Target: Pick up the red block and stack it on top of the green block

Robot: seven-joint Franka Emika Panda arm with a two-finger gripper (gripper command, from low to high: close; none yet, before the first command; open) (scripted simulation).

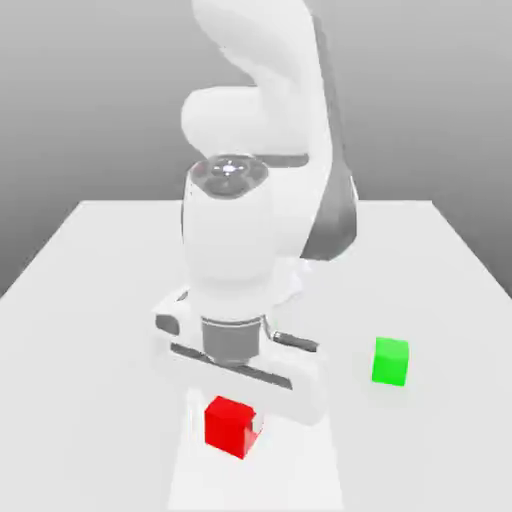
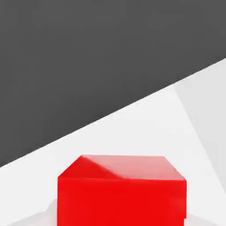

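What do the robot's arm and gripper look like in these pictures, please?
The arm has rounded, glossy white shells with dark grey sections on the side at the exterior view's right. A silvery round cap tops the wrist, a grey collar sits below it, and the gripper has a wide white crossbar body with dark seams.

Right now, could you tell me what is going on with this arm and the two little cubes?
The white robot arm is bent low over the white table, its gripper down at the small glossy red cube near the front edge. The jaws are shut on that cube, which sits close before the hand camera. The smaller plain green cube stands apart on the table, toward the exterior view's right, with nothing on it, so stacking is not yet done.
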